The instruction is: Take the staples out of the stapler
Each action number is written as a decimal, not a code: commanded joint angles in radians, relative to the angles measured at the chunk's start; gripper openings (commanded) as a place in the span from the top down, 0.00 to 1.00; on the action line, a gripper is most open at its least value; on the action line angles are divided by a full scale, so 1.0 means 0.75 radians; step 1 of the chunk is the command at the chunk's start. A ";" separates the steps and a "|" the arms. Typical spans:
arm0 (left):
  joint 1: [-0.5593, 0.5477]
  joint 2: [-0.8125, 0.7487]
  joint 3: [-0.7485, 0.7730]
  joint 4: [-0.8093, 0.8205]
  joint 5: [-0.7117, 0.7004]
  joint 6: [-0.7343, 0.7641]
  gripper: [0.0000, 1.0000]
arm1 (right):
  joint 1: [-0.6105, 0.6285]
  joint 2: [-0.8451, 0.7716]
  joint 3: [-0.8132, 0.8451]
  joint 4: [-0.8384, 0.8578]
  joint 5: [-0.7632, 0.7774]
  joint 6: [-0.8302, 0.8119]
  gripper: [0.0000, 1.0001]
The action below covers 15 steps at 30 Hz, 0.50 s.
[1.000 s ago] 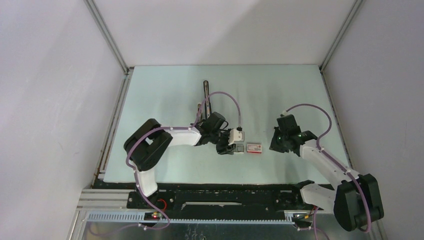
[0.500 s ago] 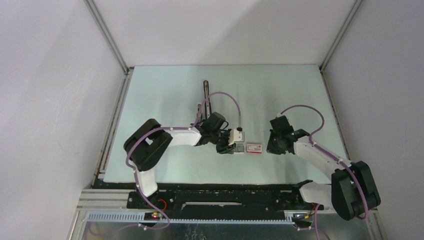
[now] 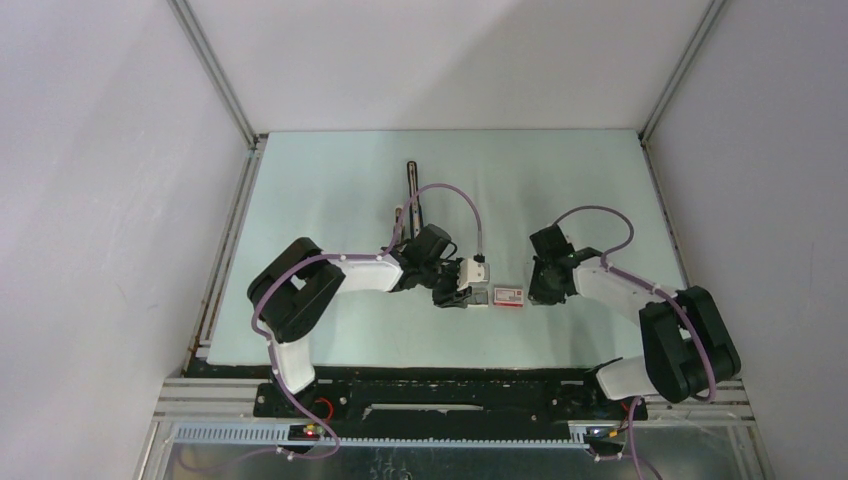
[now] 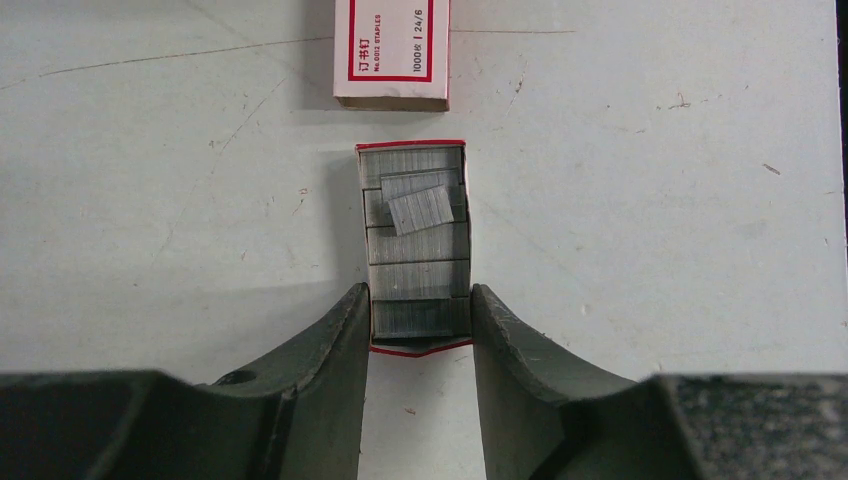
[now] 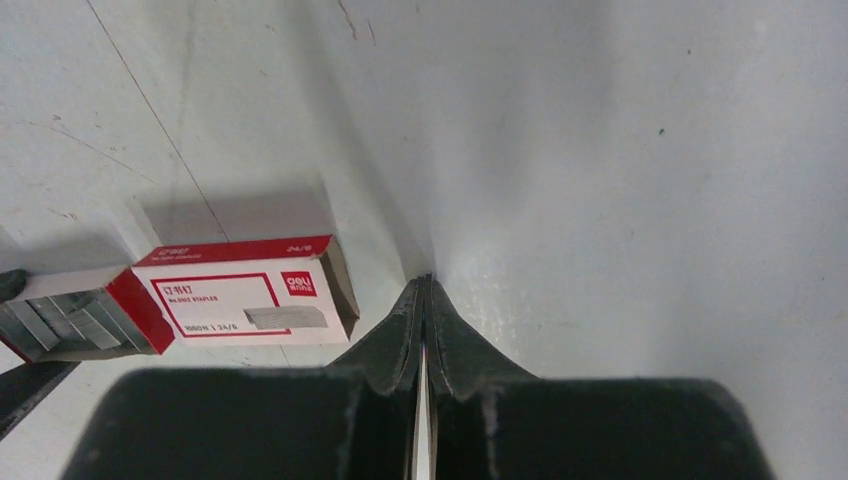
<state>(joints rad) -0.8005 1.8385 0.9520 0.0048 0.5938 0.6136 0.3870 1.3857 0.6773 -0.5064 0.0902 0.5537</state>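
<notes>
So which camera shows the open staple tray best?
Left wrist: the tray sits mid-frame, its strips plain, between the fingers of the left tool. Top view shows a grey speck; right wrist, only one end.

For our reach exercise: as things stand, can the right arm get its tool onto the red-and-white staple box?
Probably yes: the box lies just left of the right tool, bare table between. And the tool is shut on nothing, so it has nothing to drop first.
</notes>
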 commanded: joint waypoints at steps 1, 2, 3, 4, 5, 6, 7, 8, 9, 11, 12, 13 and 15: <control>-0.018 0.067 -0.033 -0.201 -0.126 0.055 0.56 | 0.007 0.065 0.064 0.034 0.060 -0.034 0.93; -0.017 0.071 -0.031 -0.202 -0.127 0.055 0.56 | 0.007 0.077 0.080 0.030 0.064 -0.039 0.93; -0.018 0.072 -0.027 -0.203 -0.127 0.055 0.56 | 0.006 0.088 0.091 0.027 0.064 -0.049 0.93; -0.019 0.074 -0.026 -0.206 -0.126 0.057 0.56 | 0.007 0.100 0.102 0.024 0.065 -0.058 0.93; -0.018 0.076 -0.024 -0.207 -0.125 0.057 0.56 | 0.009 0.114 0.110 0.025 0.063 -0.066 0.93; -0.018 0.077 -0.024 -0.206 -0.126 0.057 0.56 | 0.010 0.127 0.122 0.024 0.060 -0.077 0.93; -0.019 0.076 -0.023 -0.206 -0.126 0.057 0.56 | 0.009 0.139 0.132 0.023 0.057 -0.088 0.93; -0.017 0.076 -0.024 -0.207 -0.126 0.058 0.56 | 0.011 0.147 0.140 0.025 0.053 -0.097 0.92; -0.018 0.075 -0.024 -0.209 -0.127 0.058 0.56 | 0.016 0.155 0.146 0.028 0.051 -0.109 0.92; -0.018 0.076 -0.024 -0.208 -0.125 0.061 0.56 | 0.028 0.165 0.157 0.029 0.049 -0.120 0.92; -0.019 0.077 -0.022 -0.209 -0.124 0.061 0.56 | 0.034 0.169 0.161 0.031 0.048 -0.124 0.92; -0.018 0.080 -0.021 -0.210 -0.124 0.061 0.57 | 0.040 0.172 0.165 0.031 0.047 -0.126 0.92; -0.019 0.083 -0.017 -0.216 -0.118 0.065 0.57 | 0.051 0.179 0.172 0.030 0.040 -0.122 0.92</control>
<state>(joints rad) -0.8021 1.8389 0.9554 -0.0017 0.5903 0.6151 0.4046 1.4960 0.7792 -0.5262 0.1059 0.4839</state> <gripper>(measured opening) 0.440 0.077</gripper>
